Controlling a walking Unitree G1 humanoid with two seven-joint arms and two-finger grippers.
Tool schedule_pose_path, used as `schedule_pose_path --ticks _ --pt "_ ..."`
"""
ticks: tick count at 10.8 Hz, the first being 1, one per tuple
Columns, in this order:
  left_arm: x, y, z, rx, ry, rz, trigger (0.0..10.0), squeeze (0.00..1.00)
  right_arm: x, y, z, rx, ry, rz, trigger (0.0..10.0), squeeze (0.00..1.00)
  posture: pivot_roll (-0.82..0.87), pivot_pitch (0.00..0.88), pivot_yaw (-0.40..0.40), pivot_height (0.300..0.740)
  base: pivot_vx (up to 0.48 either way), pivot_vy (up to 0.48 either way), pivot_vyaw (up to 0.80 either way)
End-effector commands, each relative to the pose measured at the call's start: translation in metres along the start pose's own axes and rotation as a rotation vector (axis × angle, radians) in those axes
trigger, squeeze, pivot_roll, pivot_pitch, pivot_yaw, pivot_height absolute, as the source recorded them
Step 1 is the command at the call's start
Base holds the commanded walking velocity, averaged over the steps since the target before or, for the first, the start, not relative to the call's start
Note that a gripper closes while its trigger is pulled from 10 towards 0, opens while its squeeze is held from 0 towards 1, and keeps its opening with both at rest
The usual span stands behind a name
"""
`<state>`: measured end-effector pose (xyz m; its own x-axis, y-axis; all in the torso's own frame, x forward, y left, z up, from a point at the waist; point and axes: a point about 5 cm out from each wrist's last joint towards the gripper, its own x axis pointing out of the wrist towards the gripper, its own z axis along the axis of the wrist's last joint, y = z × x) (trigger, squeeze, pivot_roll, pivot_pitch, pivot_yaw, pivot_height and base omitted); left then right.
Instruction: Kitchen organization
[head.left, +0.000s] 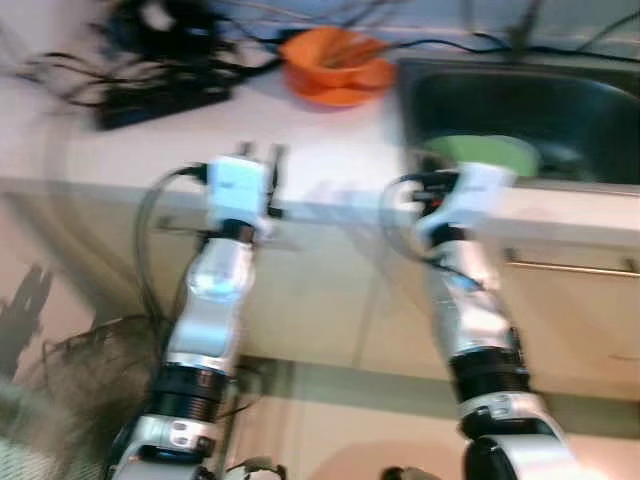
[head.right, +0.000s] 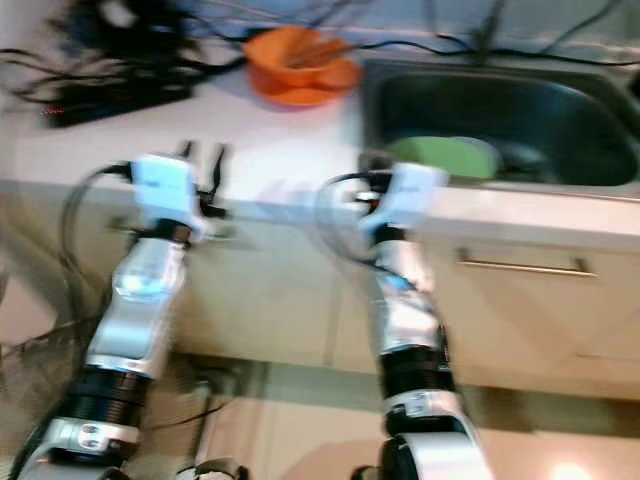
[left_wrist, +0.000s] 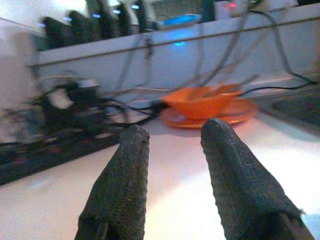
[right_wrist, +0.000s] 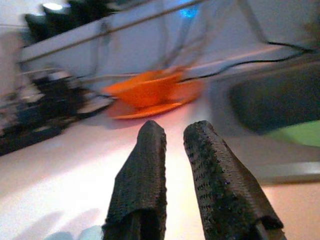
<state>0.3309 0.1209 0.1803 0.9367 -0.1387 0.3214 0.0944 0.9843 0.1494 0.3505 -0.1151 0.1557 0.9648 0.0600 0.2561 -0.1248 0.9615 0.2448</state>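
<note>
- Landmark was the dark stainless-steel sink basin (head.left: 560, 110), sunk into the pale white countertop (head.left: 330, 150), and everything below is placed from it.
- The left gripper (left_wrist: 170, 142) hovered over the front edge of the countertop, well to the left of the sink; its 2 black textured fingers (left_wrist: 122, 175) stood spread with a clear gap and nothing between them.
- The right gripper (right_wrist: 172, 135) sat just beside the sink's front-left corner, low over the counter; its 2 fingers (right_wrist: 142, 165) were partly open, a narrower gap between them, holding nothing.
- The round orange plastic bowl (head.left: 335, 65), apparently resting on a matching orange plate (left_wrist: 235, 111), stood just left of the sink's back-left corner, with what looked like utensils poking out. Both grippers pointed roughly toward it but were well apart from it.
- Inside the sink, near its front-left wall, lay a light-green round dish (head.left: 490, 152), untouched.
- Farther left of the sink, past the bowl, a tangle of black cables and a power strip (head.left: 160, 95) cluttered the back of the counter.
- Progress call: barely begun, by the look of it. Nothing was gripped, the bowl and the green dish each sat loose, and the whole tidying job seemed left to do.
- The frames were blurred, so finer detail could not be told.
</note>
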Motion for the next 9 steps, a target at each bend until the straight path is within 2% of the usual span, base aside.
schedule_pose_path --ticks 1,4,6,8,9 --pt "0.0017 -0.0101 0.0022 -0.019 -0.002 -0.033 10.0 0.00 0.0028 -0.0071 0.0054 -0.012 -0.013 -0.019 10.0 0.00 0.05 0.046 0.046 0.740 0.000 0.000 0.00" --pt "0.0018 -0.0145 0.0074 -0.052 -0.035 -0.058 10.0 0.00 0.0045 -0.0070 0.0060 -0.021 -0.013 -0.015 10.0 0.00 0.06 0.053 0.043 0.740 0.000 0.000 0.00" --pt "0.0031 -0.0095 0.0072 -0.048 -0.029 -0.031 10.0 0.00 0.0054 -0.0060 0.0068 -0.023 -0.013 -0.010 10.0 0.00 0.06 0.057 0.041 0.740 0.000 0.000 0.00" --pt "0.0033 -0.0069 0.0068 -0.044 -0.027 -0.020 10.0 0.00 0.0073 -0.0040 0.0082 -0.024 -0.015 -0.005 10.0 0.00 0.06 0.063 0.038 0.740 0.000 0.000 -0.74" --pt "0.0037 -0.0065 0.0074 -0.042 -0.028 -0.018 10.0 0.00 0.0070 -0.0025 0.0103 -0.029 -0.035 0.007 10.0 0.00 0.06 0.064 0.037 0.740 0.000 0.000 0.00"
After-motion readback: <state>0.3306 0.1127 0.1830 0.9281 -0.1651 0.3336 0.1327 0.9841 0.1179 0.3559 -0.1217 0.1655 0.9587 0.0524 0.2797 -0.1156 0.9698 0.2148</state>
